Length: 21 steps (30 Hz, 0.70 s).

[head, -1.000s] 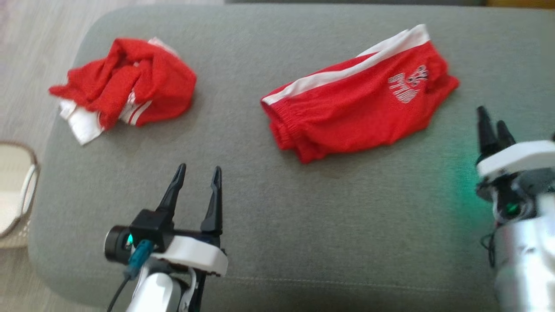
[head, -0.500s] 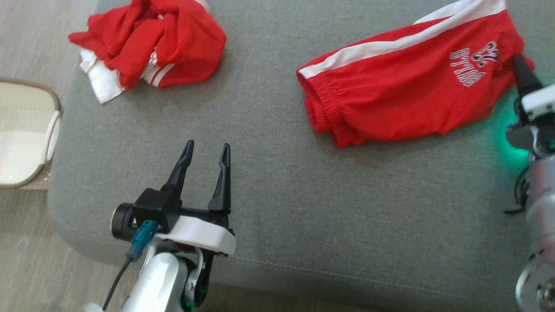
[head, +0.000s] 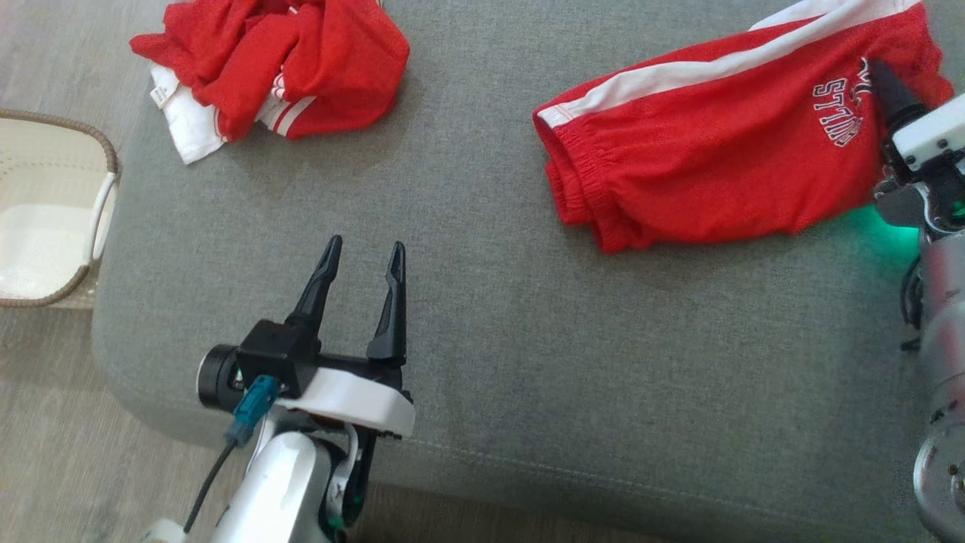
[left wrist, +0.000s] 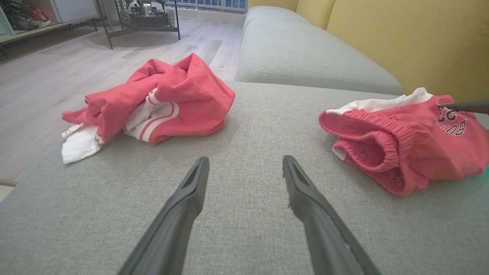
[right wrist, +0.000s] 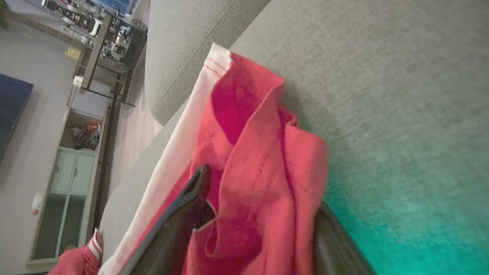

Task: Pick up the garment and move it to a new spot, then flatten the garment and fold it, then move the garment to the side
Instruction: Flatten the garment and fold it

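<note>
Red shorts (head: 701, 151) with a white side stripe and a printed logo lie across the right of the grey cushion (head: 490, 317); the same shorts (left wrist: 405, 141) show their elastic waistband in the left wrist view. My right gripper (head: 878, 79) is at their right end, over the logo. It stands open, and a fold of the red fabric (right wrist: 263, 160) lies between its fingers (right wrist: 191, 191). My left gripper (head: 366, 245) hovers open over bare cushion near the front left, nothing between its fingers (left wrist: 191, 194). A crumpled red and white garment (head: 279, 68) lies at the far left.
A pale woven basket (head: 45, 211) stands on the wood floor beside the cushion's left edge. A second grey seat (left wrist: 305, 57) and a yellow backrest (left wrist: 412, 42) lie beyond. Bare cushion stretches between the two garments and along the front edge.
The head view has shifted, so everything sits higher and further right. My right gripper has moved from the bare cushion onto the shorts' right end. The left gripper has hardly moved.
</note>
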Tool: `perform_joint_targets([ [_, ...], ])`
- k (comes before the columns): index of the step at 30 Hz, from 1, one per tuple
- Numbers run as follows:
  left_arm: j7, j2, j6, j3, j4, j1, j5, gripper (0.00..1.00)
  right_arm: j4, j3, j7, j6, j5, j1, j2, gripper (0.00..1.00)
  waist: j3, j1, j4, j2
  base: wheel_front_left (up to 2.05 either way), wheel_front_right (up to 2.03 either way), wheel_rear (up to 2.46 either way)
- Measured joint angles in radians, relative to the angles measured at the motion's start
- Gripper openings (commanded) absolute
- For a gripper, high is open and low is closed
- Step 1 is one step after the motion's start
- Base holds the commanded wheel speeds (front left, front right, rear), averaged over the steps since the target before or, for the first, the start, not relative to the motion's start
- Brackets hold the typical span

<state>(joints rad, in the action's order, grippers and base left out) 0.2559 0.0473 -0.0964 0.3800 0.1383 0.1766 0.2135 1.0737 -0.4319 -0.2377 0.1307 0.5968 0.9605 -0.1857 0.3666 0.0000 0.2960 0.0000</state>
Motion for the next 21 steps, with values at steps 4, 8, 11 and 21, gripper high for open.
perform_joint_targets([
  [4,0.0,0.0,0.0,0.007,0.0,0.002,0.0,1.0,0.018,0.024,0.028,0.0,-0.015,0.014,-0.006,0.0,0.003,0.0,0.002,0.0,0.0,0.0,0.0],
  [8,0.0,0.0,-0.001,0.007,0.002,0.01,0.0,1.0,0.023,0.033,0.083,0.0,-0.012,0.014,-0.007,0.0,-0.001,0.0001,-0.002,0.0,0.0,0.0,0.0],
  [11,0.0,-0.001,-0.002,0.004,0.007,0.011,0.0,1.0,0.032,0.028,0.13,0.0,0.011,0.008,-0.006,0.0,-0.014,0.0001,-0.01,0.0,0.0,0.0,0.0],
  [21,0.0,-0.001,0.0,-0.011,0.018,0.006,0.0,1.0,0.121,-0.037,0.294,0.0,0.01,-0.048,-0.049,0.0,-0.076,0.0,-0.063,0.0,0.0,0.0,0.0],
])
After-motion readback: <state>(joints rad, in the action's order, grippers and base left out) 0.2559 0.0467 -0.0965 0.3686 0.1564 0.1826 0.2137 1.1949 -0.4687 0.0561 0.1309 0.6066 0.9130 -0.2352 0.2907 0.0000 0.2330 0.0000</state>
